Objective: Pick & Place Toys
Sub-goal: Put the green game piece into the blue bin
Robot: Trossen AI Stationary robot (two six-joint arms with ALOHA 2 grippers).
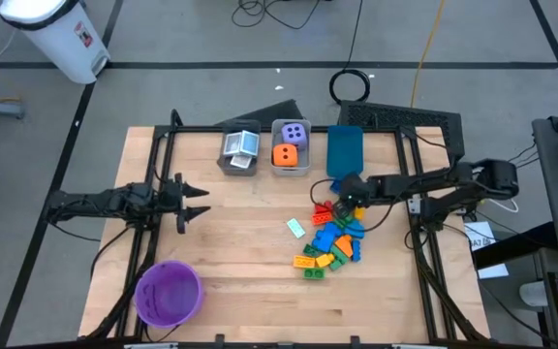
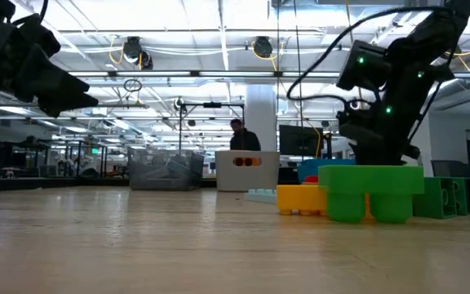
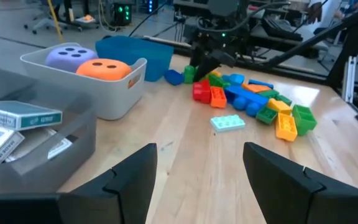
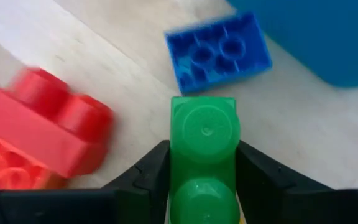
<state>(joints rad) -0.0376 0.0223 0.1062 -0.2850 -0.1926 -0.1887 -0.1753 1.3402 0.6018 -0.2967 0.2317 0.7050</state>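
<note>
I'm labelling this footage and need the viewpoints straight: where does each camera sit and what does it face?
High view: overhead, looking down on the table, both arms.
Low view: table height, facing the room; a green brick looms close.
Left wrist view: behind the open left gripper, facing the brick pile.
Right wrist view: above the right gripper, shut on a green brick.
Shared: the left wrist and high views both show the orange die.

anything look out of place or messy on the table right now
Mostly the loose heap of building bricks sprawled on the bare wood below the blue bin, with one pale teal brick lying apart to its left. The dice and cards already sit in their bins. Nothing looks damaged.
</note>
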